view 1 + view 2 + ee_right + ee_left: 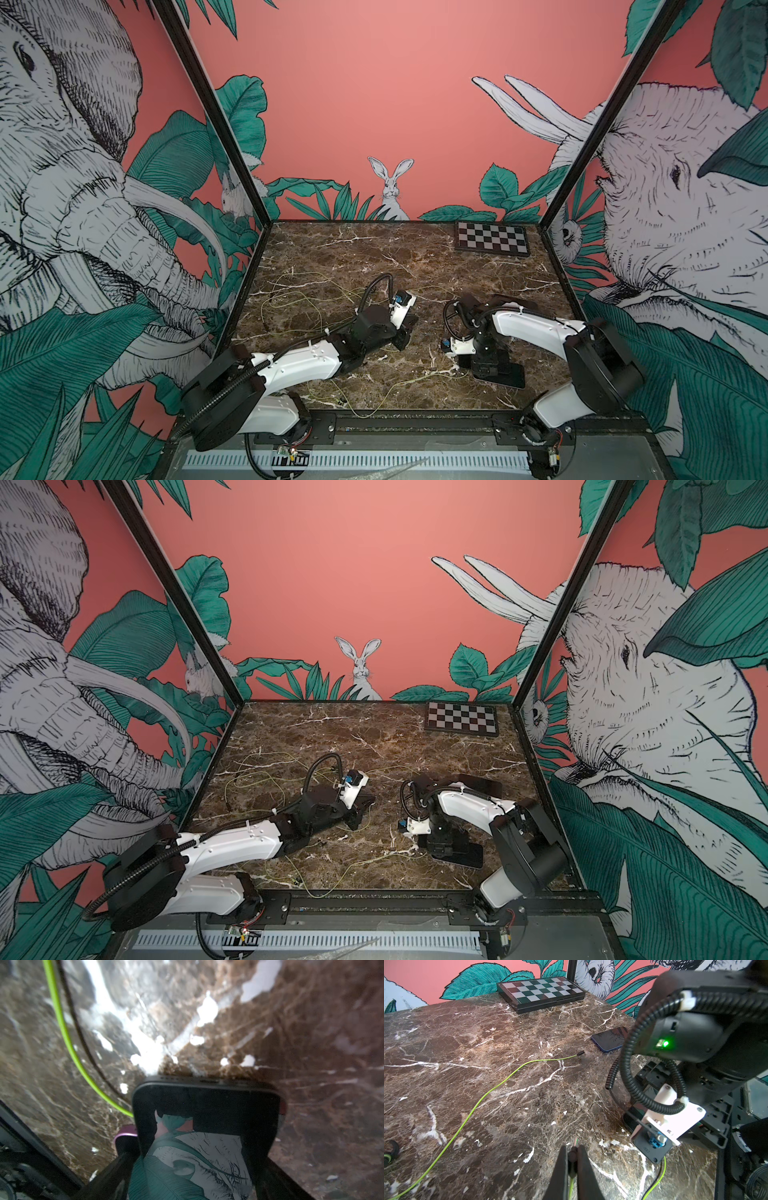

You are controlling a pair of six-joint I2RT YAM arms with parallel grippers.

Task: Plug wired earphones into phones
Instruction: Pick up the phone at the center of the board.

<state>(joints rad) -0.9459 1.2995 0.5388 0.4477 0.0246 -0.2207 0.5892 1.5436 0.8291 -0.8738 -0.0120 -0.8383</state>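
Pinches a plug (572, 1157) in the narrow left tool (572, 1149); straddles a phone (205, 1101) on the tabletop (311, 1043) with the wide right tool (196, 1167), hold uncertain. Could miss the port (207, 1081) with a skewed plug, or shove a loose phone. Shows the port only from the right wrist, the plug only from the left.

Both top views look steeply down over the whole tabletop (357, 253); both wrist cameras sit close above it.

checkerboard plate (492, 239) flat on brown marble tabletop (353, 257), far right corner; jungle-print walls (374, 83) around.
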